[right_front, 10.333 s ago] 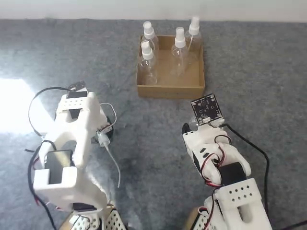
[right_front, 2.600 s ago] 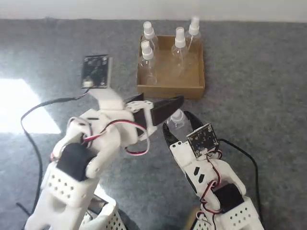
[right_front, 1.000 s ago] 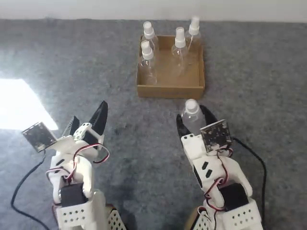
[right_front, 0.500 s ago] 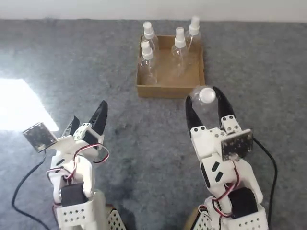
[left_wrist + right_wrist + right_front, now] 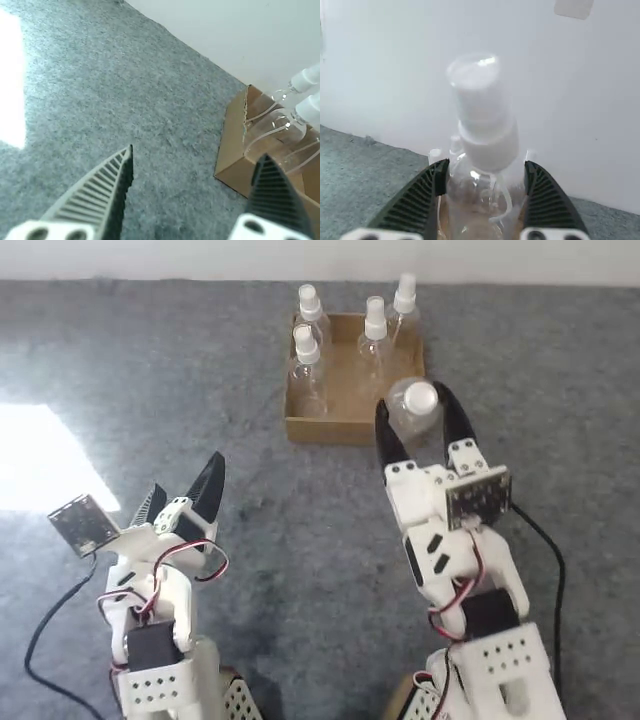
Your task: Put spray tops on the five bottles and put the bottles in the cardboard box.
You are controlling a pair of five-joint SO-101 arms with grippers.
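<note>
The high view looks steeply down from overhead onto the grey felt desk (image 5: 530,350), with the shallow brown cardboard box (image 5: 350,430) near its far edge. The left wrist view sits low behind the left tool (image 5: 195,155), facing across the desk to a corner of that box. The right wrist view peers closely past the right tool (image 5: 485,167) at the clear plastic bottle with a white spray top (image 5: 480,135), also shown from overhead, with the white wall (image 5: 580,90) behind.

Right gripper (image 5: 416,412) holds capped bottle (image 5: 420,399) at cardboard box's (image 5: 330,429) near edge
</note>
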